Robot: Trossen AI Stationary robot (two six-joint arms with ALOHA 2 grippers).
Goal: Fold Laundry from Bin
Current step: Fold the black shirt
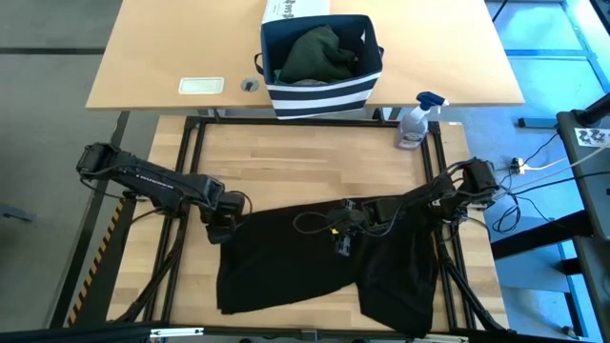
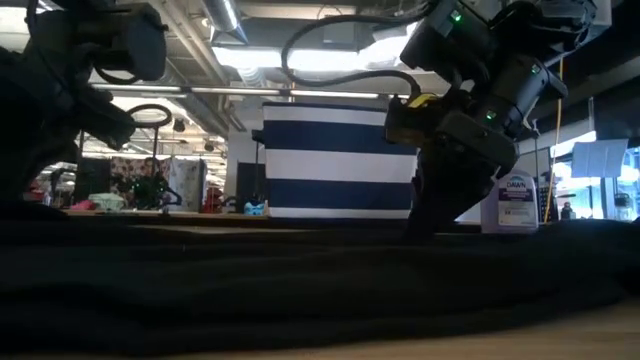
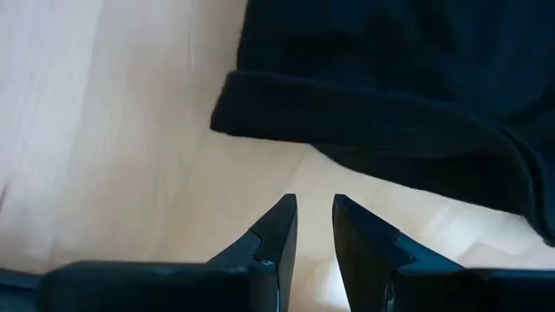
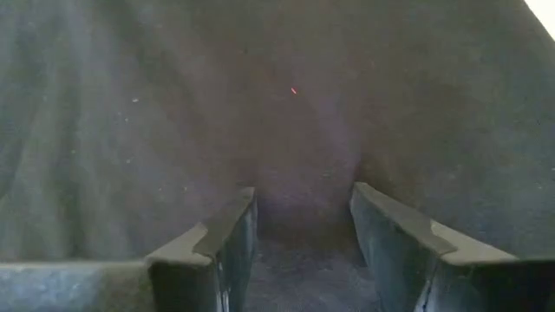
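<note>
High view, striped bin (image 1: 322, 98) holding dark green laundry (image 1: 315, 52)

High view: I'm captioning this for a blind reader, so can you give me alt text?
A black garment lies spread on the wooden table, the left gripper at its left edge and the right gripper over its middle. Behind it, a striped bin holds dark green laundry, with a spray bottle to its right.
</note>
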